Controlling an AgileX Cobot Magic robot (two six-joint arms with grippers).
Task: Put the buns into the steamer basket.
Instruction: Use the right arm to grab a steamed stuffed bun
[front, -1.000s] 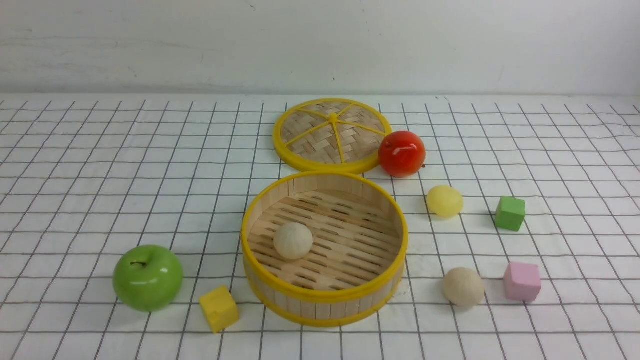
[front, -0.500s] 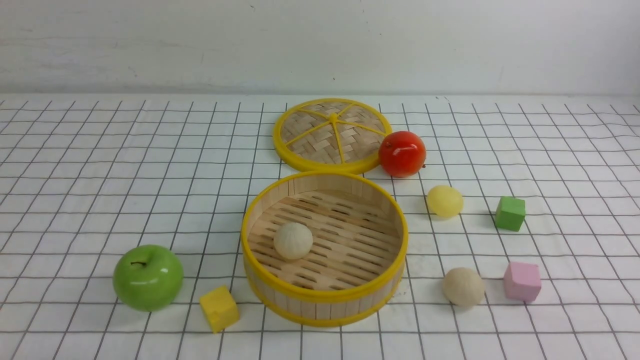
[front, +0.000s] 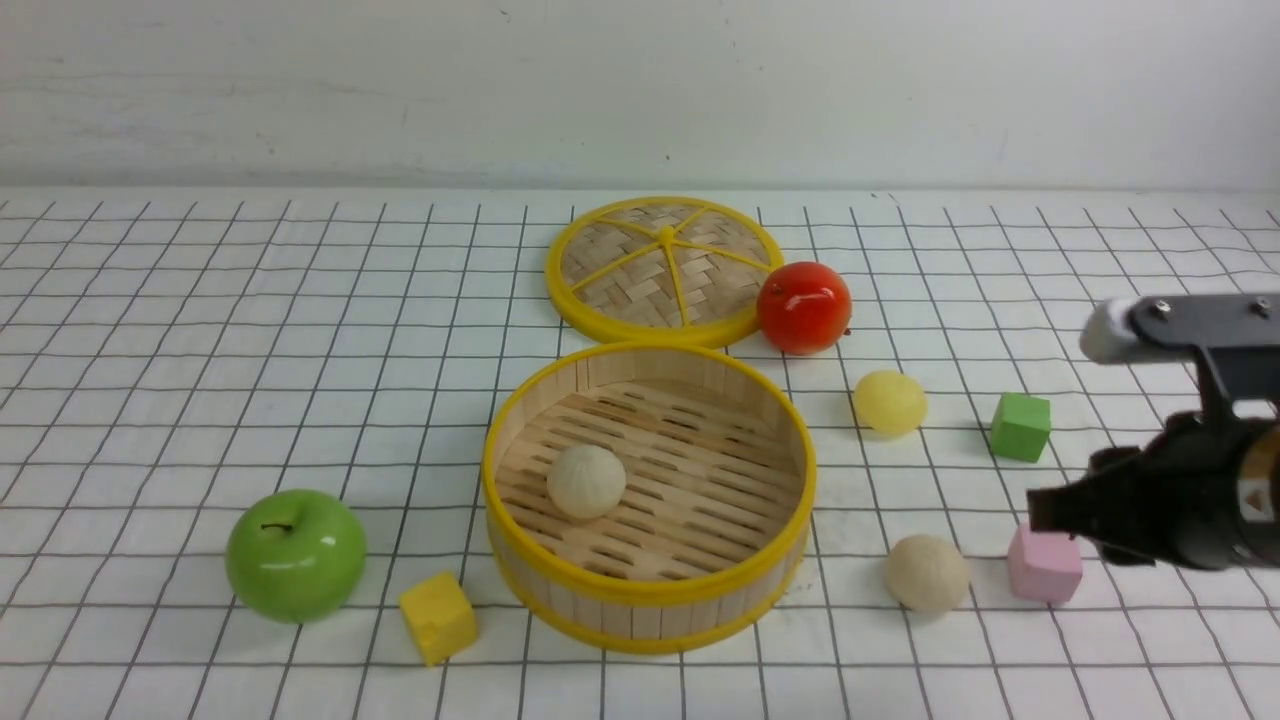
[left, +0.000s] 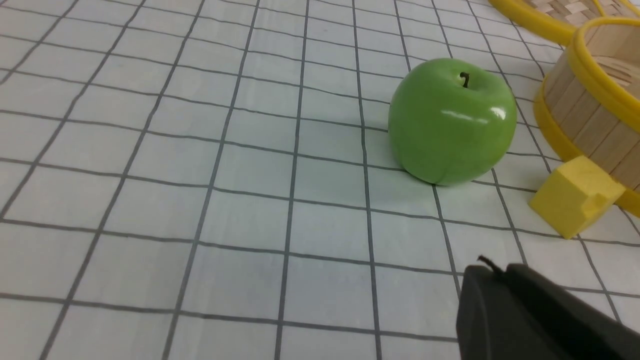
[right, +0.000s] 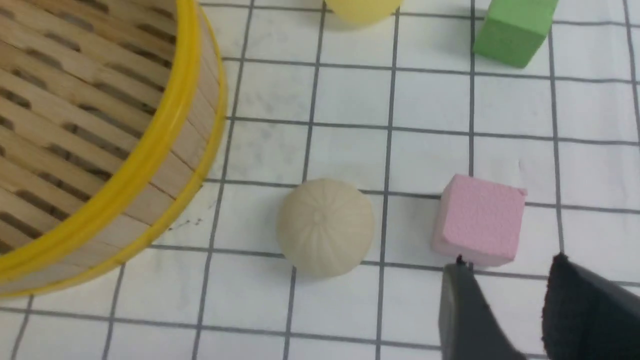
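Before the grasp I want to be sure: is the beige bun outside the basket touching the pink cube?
Apart. The right wrist view shows bare cloth between the beige bun and the pink cube.

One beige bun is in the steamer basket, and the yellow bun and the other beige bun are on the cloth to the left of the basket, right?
Not quite. The yellow bun and the other beige bun lie on the cloth to the right of the steamer basket, not the left, as the front view shows. The first beige bun is indeed inside.
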